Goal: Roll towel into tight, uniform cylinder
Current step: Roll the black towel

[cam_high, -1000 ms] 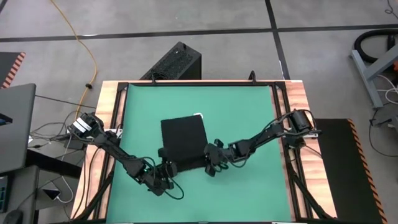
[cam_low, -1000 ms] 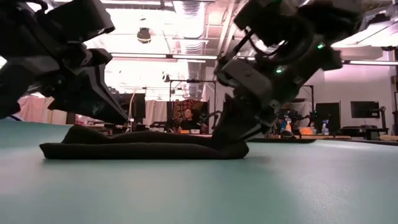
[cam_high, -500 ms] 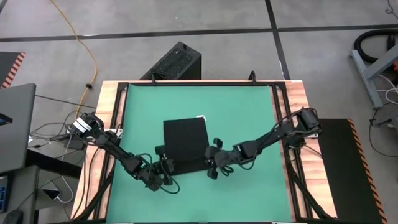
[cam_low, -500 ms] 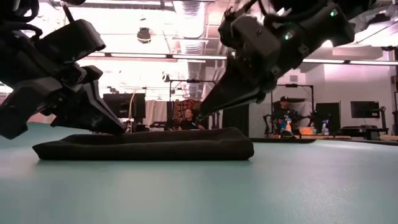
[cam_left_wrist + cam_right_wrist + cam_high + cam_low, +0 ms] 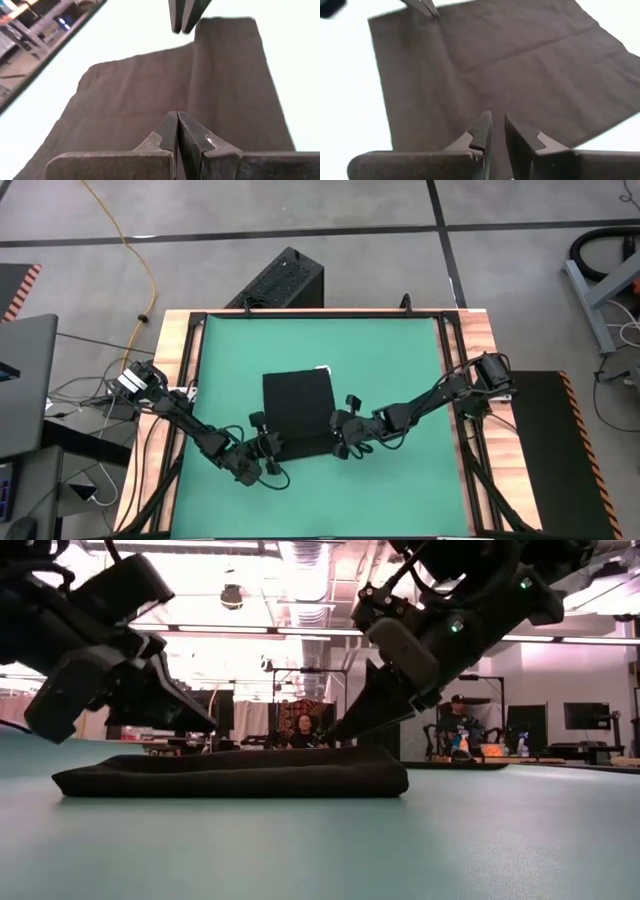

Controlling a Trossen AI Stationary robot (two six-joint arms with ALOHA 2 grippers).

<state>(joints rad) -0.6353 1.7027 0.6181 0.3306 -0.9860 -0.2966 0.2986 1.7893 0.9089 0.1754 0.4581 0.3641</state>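
Towel (image 5: 297, 412) lies flat mid-surface on the green mat (image 5: 390, 360), near edge folded over once, tag (image 5: 320, 366) at its 1 o'clock corner. Your left pincer (image 5: 268, 455) sits at the towel's 7 o'clock corner, fingers together and holding nothing; your right pincer (image 5: 343, 438) is at the 5 o'clock corner, fingers a slit apart, also empty. Since a second ago the right one lifted off that corner, so the first turn is laid but looks loose; re-grip to tighten.
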